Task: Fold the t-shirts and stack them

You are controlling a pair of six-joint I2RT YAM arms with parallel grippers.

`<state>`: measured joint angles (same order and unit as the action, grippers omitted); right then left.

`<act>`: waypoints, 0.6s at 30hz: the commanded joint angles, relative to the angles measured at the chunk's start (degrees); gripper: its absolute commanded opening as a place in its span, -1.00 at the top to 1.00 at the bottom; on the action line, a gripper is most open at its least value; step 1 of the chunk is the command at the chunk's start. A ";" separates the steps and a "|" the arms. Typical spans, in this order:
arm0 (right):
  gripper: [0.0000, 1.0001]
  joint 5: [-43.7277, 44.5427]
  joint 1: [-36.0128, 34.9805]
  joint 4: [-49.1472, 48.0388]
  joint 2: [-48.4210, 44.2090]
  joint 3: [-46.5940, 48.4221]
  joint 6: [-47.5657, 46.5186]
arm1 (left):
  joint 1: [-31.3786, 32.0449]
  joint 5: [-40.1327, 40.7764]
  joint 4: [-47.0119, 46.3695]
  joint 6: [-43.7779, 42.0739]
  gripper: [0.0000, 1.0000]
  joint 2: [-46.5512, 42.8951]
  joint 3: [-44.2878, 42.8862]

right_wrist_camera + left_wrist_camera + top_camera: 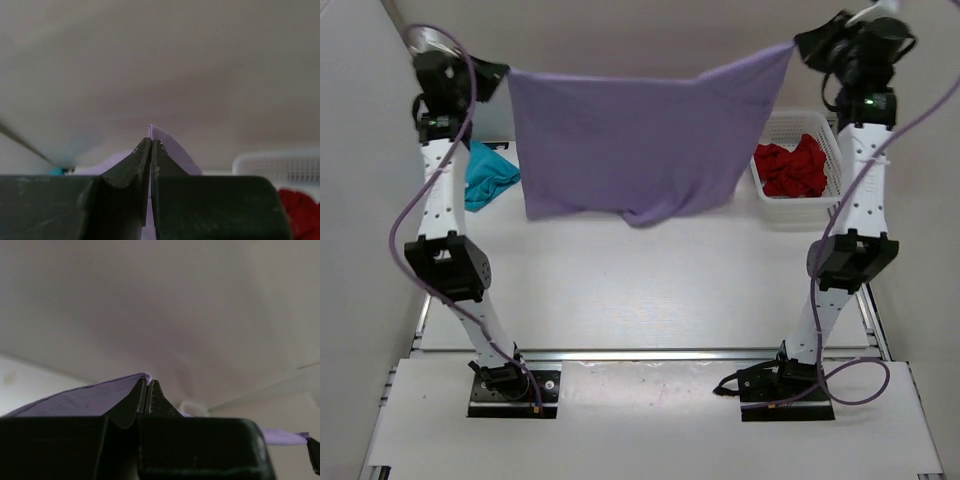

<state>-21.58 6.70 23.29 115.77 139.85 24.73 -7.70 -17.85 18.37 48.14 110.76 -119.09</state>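
Table (640, 295) under whole lavender shirt (640, 140), overhead only

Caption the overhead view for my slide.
Left hand and right hand hold the lavender shirt spread wide; red shirt in basket, teal shirt at left.

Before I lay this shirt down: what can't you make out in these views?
- Top view: the table behind the hanging lavender shirt, hidden by the cloth.
- Top view: part of the teal shirt, covered by the left arm.
- Top view: underside of the red shirt, hidden in the basket.
- Wrist views: left gripper and right gripper show little of the lavender shirt beyond its pinched corners; their own bodies block the rest.
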 commanded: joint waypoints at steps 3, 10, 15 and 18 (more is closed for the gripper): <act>1.00 -2.57 6.74 -19.42 -10.73 5.08 9.98 | -8.55 -0.87 -8.96 7.41 1.00 -7.66 -7.47; 0.99 -5.40 11.76 -13.64 -16.70 -5.97 6.22 | -13.48 -2.90 -10.55 8.64 1.00 -9.42 -1.42; 0.99 2.22 9.75 -8.78 -26.98 -26.35 -3.45 | -12.25 -2.11 -8.88 3.82 1.00 -14.69 7.98; 1.00 7.84 8.17 -11.94 -37.24 -46.00 -6.17 | -10.76 1.39 -9.49 -0.49 1.00 -24.15 21.39</act>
<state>-25.19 14.96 10.96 83.90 105.58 25.08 -18.22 -23.31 7.55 53.32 95.13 -105.54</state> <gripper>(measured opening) 0.008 0.028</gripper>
